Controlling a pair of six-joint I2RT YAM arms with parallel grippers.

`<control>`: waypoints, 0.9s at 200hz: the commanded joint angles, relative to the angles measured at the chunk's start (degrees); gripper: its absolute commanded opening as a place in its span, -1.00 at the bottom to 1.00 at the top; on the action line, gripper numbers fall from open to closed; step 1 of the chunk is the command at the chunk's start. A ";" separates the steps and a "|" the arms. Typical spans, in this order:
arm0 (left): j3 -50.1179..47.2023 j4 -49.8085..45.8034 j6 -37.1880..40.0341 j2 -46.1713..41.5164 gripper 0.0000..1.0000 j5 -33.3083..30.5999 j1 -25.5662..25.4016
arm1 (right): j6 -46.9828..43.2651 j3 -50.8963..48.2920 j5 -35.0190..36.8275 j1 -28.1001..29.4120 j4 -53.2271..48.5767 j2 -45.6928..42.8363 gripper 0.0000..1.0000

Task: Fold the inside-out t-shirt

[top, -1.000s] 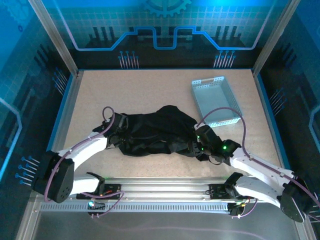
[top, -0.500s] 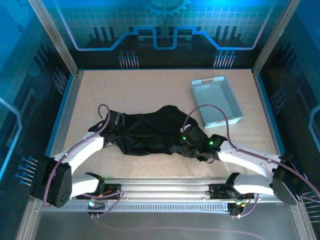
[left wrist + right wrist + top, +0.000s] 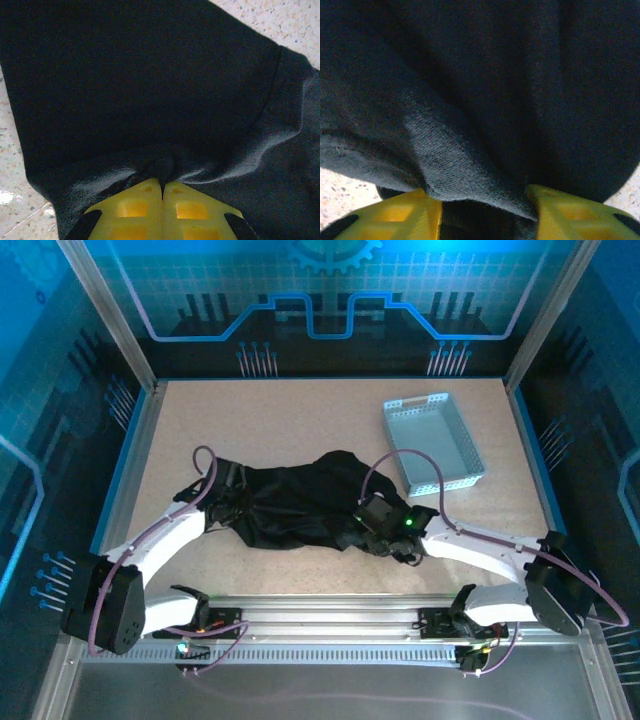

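Pinching the shirt [image 3: 300, 505] at its left end with my left end effector [image 3: 162, 186]: jaws pressed tight together, a pucker of black cloth nipped right at the tips. Over on the other end, my right end effector [image 3: 485, 200] is spread, with a thick rolled fold lying between the jaws, and I can't see that it bites.

The shirt lies bunched in a long heap across the middle of the counter [image 3: 280, 420], closer to the near edge than the far one. The tray [image 3: 415, 400] sits beyond the shirt's right end, toward the far right corner.

My read is that this is light, limp stuff with no stiffness at all. It should sag wherever I'm not holding it and drag on the speckled surface rather than slide clean. It's nothing fragile, so a firm squeeze is fine. A fat roll like the one on the right could slip out, though. Better to take a seam or hem edge, thin and doubled, at two well-spaced corners, so the cloth hangs flat between them. From this heap I can't tell which edge is which.
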 commanded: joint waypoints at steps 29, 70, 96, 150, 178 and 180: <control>7.15 -4.01 2.70 -3.68 -1.00 1.74 6.11 | -1.67 7.30 7.97 2.57 -8.51 -4.71 -0.85; 24.84 -8.61 3.58 -8.58 -1.00 2.44 11.86 | -13.06 23.61 11.82 0.12 -11.29 -14.43 -0.86; 39.33 -8.54 3.98 -10.35 -1.00 2.16 12.29 | -20.07 36.15 8.67 -2.49 -8.09 -15.86 -0.90; 64.34 -6.06 5.48 -11.67 -1.00 3.24 12.33 | -29.46 66.49 -2.94 -2.76 -5.78 -10.69 -0.91; 65.03 -3.17 6.36 -14.85 -1.00 1.45 12.28 | -30.29 72.97 -5.93 -2.79 -4.76 -9.40 -0.96; 64.95 -3.51 6.33 -14.68 -1.00 1.51 12.26 | -30.40 72.58 -5.78 -2.73 -4.52 -9.40 -0.95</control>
